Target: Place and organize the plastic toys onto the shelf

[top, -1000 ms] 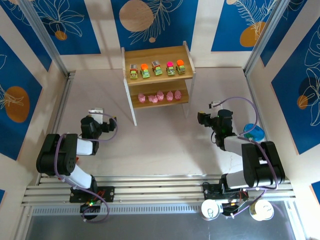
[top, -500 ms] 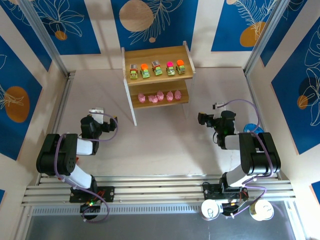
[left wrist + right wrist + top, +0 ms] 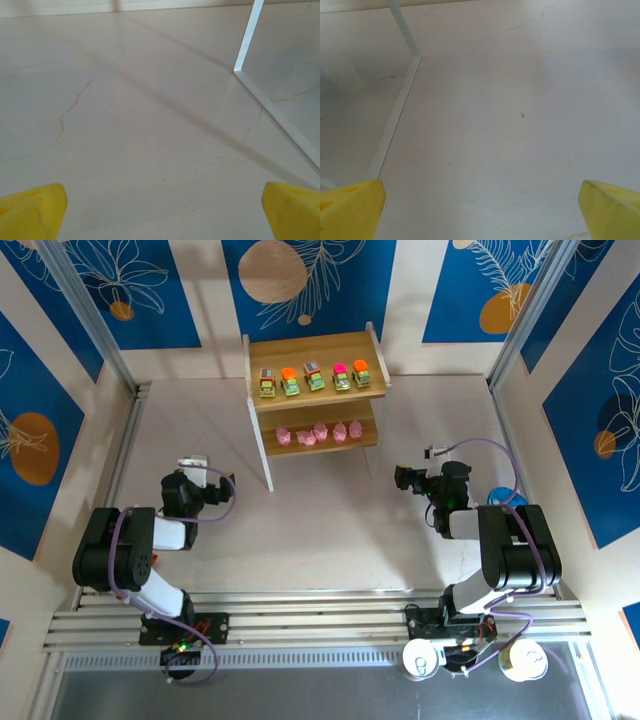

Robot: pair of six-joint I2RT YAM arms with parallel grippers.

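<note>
Trucks: five trucks (image 3: 313, 378) in a row on the top tier of the shelf (image 3: 310, 346).
Pigs: five pigs (image 3: 320, 432) lined up on the lower tier.
Progress: looks complete — all ten toys are shelved and sorted by kind.
Left pincer (image 3: 160, 210): wide, empty, low over the bench (image 3: 330, 530).
Right pincer (image 3: 480, 205): wide, empty, low, aimed toward the back wall.
Arms: both folded near their bases — well apart from the shelf.

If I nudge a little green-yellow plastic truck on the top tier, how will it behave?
Likely light: each green-yellow plastic truck is tiny beside the two-tier wooden shelf. It may roll if its wheels turn, toward the open front edge. Packed in a row, one could bump its neighbour.
</note>
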